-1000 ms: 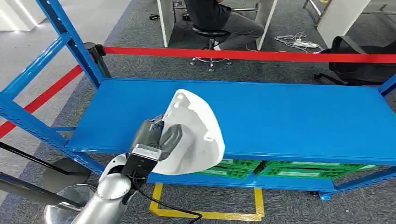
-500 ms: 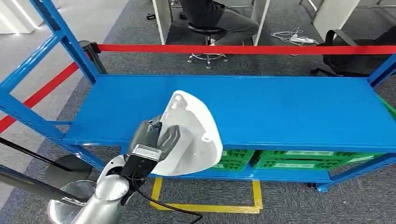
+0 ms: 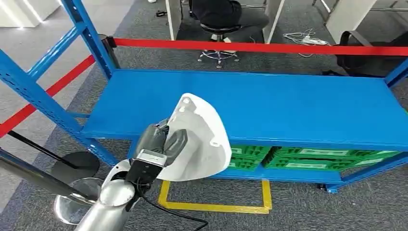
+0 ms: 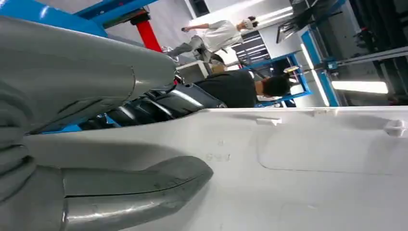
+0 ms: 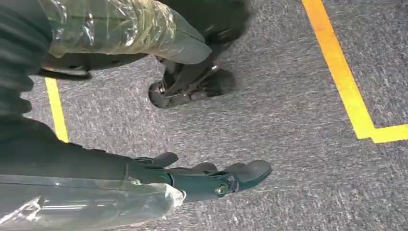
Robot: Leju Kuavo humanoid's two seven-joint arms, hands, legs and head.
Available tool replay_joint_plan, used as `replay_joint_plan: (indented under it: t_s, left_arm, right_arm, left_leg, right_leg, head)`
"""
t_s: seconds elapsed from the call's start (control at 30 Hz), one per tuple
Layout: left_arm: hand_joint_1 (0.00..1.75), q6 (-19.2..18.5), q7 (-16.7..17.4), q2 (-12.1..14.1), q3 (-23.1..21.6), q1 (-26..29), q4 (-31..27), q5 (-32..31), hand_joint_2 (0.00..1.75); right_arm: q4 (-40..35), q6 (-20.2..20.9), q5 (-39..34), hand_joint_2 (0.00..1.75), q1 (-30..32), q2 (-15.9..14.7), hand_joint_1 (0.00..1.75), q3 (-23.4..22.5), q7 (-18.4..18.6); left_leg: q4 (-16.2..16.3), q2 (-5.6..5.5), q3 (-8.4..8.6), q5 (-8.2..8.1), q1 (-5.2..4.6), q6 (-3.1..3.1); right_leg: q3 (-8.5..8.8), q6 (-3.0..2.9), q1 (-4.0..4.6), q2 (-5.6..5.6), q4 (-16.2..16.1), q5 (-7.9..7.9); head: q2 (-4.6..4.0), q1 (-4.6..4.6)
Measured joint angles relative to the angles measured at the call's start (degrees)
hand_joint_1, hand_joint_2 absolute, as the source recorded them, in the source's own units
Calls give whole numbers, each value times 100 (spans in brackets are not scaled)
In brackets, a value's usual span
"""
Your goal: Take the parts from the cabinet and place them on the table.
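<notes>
1. At far left, a blue upright (image 3: 33,91) of the rack is slanting up out of view, with a red tape (image 3: 43,98) running behind it and a round metal base (image 3: 72,207) sitting on the grey carpet (image 3: 308,211) below
2. The silver left arm (image 3: 108,204) is rising from the bottom edge, left of centre
3. The left hand (image 3: 161,144) is gripping a white part (image 3: 202,139), a curved shell, with the thumb lying across the shell's inner face; in the left wrist view the thumb (image 4: 139,185) is pressing on the white surface (image 4: 308,173) and the darker fingers (image 4: 159,106) are wrapping the far edge
4. The part is being held tilted in the air, in front of the near edge of the blue shelf (image 3: 288,110), overlapping that edge in the head view; whether it is touching the shelf cannot be told
5. Green crates (image 3: 308,159) are sitting on the lower level, under the shelf, right of the part
6. A yellow line (image 3: 216,207) is marking the carpet below the rack
7. Behind the shelf a red barrier (image 3: 260,47) is stretching across, and a person (image 3: 226,12) is sitting on a stool beyond it
8. The right hand (image 5: 211,180) is hanging over the carpet, fingers apart and holding nothing
</notes>
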Motion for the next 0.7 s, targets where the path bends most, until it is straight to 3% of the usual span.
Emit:
replay_joint_plan:
  t_s: [0.03,0.13,0.17,0.2,0.23,0.3,0.33,0.37,0.4,0.43,0.47,0.5,0.53,0.57,0.67,0.7]
  left_arm:
    - [175,2,0,0,0,-2,0,0,175]
    - [175,0,0,2,-4,-10,-2,-7,175]
    - [175,0,2,2,-4,-6,-2,-13,175]
    - [175,0,0,4,-4,-8,-2,-20,175]
    - [175,0,0,7,-4,-7,-4,-33,175]
    - [175,2,-13,13,-6,0,-9,-57,175]
    - [175,7,-20,15,-7,13,-11,-72,175]
    - [175,9,-26,20,-7,36,-11,-87,175]
    - [175,9,-28,20,-7,54,-13,-107,175]
    - [175,9,-28,20,-9,59,-15,-109,175]
    - [175,9,-28,20,-9,59,-24,-111,175]
    - [175,9,-31,20,-11,58,-50,-114,175]
    - [175,9,-52,20,-18,54,-74,-127,175]
    - [175,7,-81,20,-26,55,-101,-155,175]
    - [175,11,-120,20,-66,83,-149,-192,175]
    - [175,11,-131,20,-89,91,-173,-216,175]
  right_arm:
    - [0,0,0,175,-21,0,0,2,0]
    - [0,-9,0,175,-23,-2,0,2,-2]
    - [0,-17,0,175,-9,-2,0,2,-4]
    - [0,-28,0,175,-8,2,0,0,-2]
    - [0,-39,0,175,-10,2,0,0,-2]
    - [0,-44,0,175,-12,2,0,2,-4]
    - [0,-44,-2,175,-10,2,0,2,-4]
    - [0,-46,-4,175,-6,2,0,0,-4]
    - [0,-48,-7,175,-5,2,0,0,-4]
    - [0,-50,-7,175,-7,2,0,0,-4]
    - [0,-50,-9,175,-9,2,0,0,-7]
    - [0,-50,-9,175,-11,4,0,0,-7]
    - [2,-48,-17,175,-9,26,0,2,-13]
    - [2,-52,-24,175,-26,33,0,0,-20]
    - [2,-59,-55,175,-24,33,0,0,-22]
    - [2,-61,-59,175,-24,33,0,0,-22]
  left_leg:
    - [15,0,-36,17,-43,-33]
    - [48,3,-82,102,-42,-125]
    - [50,-1,-92,117,-45,-148]
    - [99,-10,-124,10,-29,-189]
    - [295,-7,-197,-222,-24,-237]
    - [1153,-8,-491,-768,3,-295]
    - [1565,-8,-624,-949,9,-305]
    - [1812,-8,-675,-1015,10,-305]
    - [1772,-8,-596,-929,10,-293]
    - [1509,-8,-420,-741,8,-264]
    - [1036,-9,-131,-501,3,-214]
    - [534,-14,166,-317,-17,-141]
    - [162,-15,378,-302,-56,-37]
    - [16,-11,437,-298,-61,-19]
    - [-42,-14,390,-260,-87,6]
    - [-181,12,411,-198,-9,22]
  right_leg:
    - [248,-15,17,10,-290,-52]
    - [194,-78,25,42,-363,-63]
    - [174,-128,11,38,-375,-31]
    - [161,-189,-17,16,-397,6]
    - [124,-233,-16,14,-396,34]
    - [47,-294,-5,0,-391,90]
    - [6,-305,3,-6,-385,113]
    - [-32,-308,8,-9,-378,140]
    - [-71,-309,18,-9,-369,165]
    - [-102,-307,34,-7,-362,186]
    - [-115,-307,50,-2,-360,203]
    - [-118,-305,64,3,-360,216]
    - [-145,-294,52,-2,-361,236]
    - [-175,-268,85,2,-350,256]
    - [-225,-156,57,-13,-361,358]
    - [-271,-135,62,-6,-323,283]
  head:
    - [0,2]
    - [0,-2]
    - [0,-4]
    - [0,7]
    - [0,-41]
    - [0,-48]
    - [0,-50]
    - [0,-46]
    - [0,-52]
    - [0,-48]
    - [0,-52]
    - [0,-48]
    - [0,-37]
    - [0,-39]
    - [0,-46]
    - [0,-42]
